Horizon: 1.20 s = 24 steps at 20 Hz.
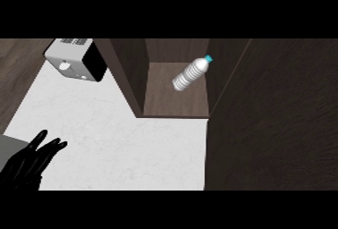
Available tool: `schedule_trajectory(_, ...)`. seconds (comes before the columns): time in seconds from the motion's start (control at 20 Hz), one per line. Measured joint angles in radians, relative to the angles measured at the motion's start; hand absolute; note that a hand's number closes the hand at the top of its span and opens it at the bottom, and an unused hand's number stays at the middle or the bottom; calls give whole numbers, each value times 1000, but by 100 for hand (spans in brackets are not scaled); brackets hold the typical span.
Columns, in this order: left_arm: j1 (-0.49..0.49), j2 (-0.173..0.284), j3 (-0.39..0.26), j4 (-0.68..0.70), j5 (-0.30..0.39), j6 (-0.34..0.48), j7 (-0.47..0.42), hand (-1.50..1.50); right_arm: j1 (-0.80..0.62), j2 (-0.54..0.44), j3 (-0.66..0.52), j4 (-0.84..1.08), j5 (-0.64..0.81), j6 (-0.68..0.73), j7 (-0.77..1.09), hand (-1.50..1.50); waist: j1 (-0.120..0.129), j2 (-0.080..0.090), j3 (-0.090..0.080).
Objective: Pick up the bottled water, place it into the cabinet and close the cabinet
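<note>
A: Nearest thing first. What did the robot have in view?

B: Only the left hand [27, 162], low at the left edge of the head view. Fingers [41, 139] were straight and spread a little, pointing up and away, holding nothing. It sat over the white counter [125, 147], at rest.

A: Right hand?

B: It didn't show anywhere. Can't say anything about it.

A: Okay, the bottled water?

B: The bottled water [191, 74] was far beyond the left hand, up and to its right, well apart from it. It was inside the cabinet [177, 96], tilted, cap [209, 58] toward the back and to the right, base lower and to the left. Clear ribbed body, teal cap. Couldn't tell if it leaned on the right inner wall or lay on the shelf floor.

A: Cabinet state?

B: Open. The brown shelf floor was visible, and so were both dark inner side walls. A broad dark wood panel [277, 116] filled everything to the right of the opening, far right of the hand; it looked like the door, couldn't confirm.

A: Anything else?

B: A toaster [76, 59], white top with black side, straight ahead of the hand at the far end of the counter, just left of the cabinet's left wall.
</note>
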Motion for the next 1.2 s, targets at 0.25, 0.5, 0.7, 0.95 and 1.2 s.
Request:
schedule_trajectory(0.25, 55, 47, 60, -18, 46, -45, -7, -150, -62, -16, 71, 0, 10, -4, 32, 150, 12, -5, -4)
schedule_trajectory(0.5, 101, 85, 109, -27, 84, -91, -13, -150, -147, -42, 139, 4, 22, -14, 79, 150, 24, -11, -8)
schedule_trajectory(0.7, 139, 109, 137, -32, 108, -122, -16, -150, -226, -57, 193, 7, 32, -39, 125, 150, 31, -15, -11)
schedule_trajectory(0.95, 177, 138, 179, -28, 134, -158, -23, -150, -317, -49, 278, 13, 44, -112, 186, 150, 34, -16, -13)
schedule_trajectory(1.2, 214, 165, 220, -17, 154, -198, -32, -150, -417, -20, 368, 20, 56, -209, 249, 150, 43, -16, -14)
